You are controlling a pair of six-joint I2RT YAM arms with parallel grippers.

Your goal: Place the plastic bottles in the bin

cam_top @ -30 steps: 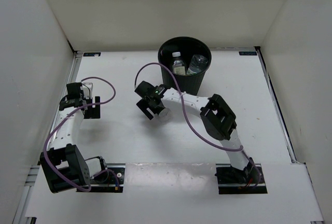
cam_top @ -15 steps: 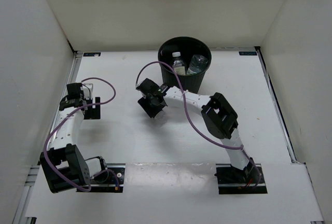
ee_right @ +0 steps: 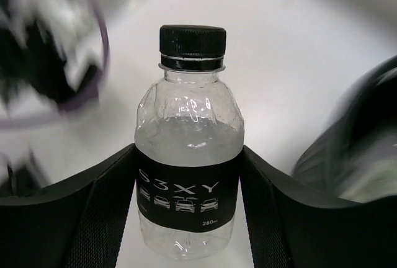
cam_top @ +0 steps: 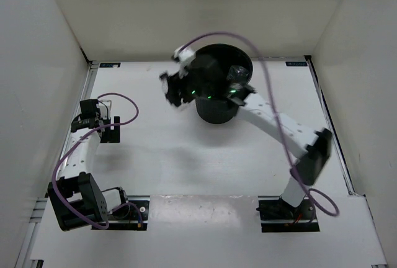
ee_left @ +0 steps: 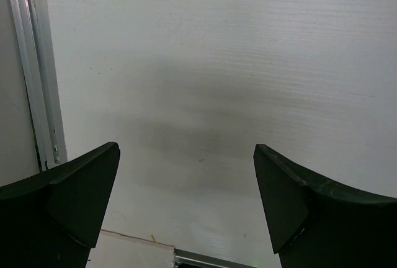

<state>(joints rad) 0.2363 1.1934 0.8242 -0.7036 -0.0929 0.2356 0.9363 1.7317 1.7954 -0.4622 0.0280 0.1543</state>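
Left pincer sat closest to the bases, fingers spread wide with nothing between them, just hanging over the flat white table, so it wasn't part of the action. Farther out, the right pincer was clamped on a small clear plastic bottle with a black cap and black label, squeezing it around the label, bottle upright in the wrist view. From the top camera that pincer sat just beside the left rim of the round black plastic bin, not over the opening yet. It was pretty blurry there, so I couldn't tell how high it was. Deeper in, at the bin's far right, one clear bottle already lay inside; couldn't make out which. My read: this was the carry step for the black-capped one. Next move would need the arm to shift right until the bottle sits over the mouth, then open the fingers and drop it without knocking the bin.
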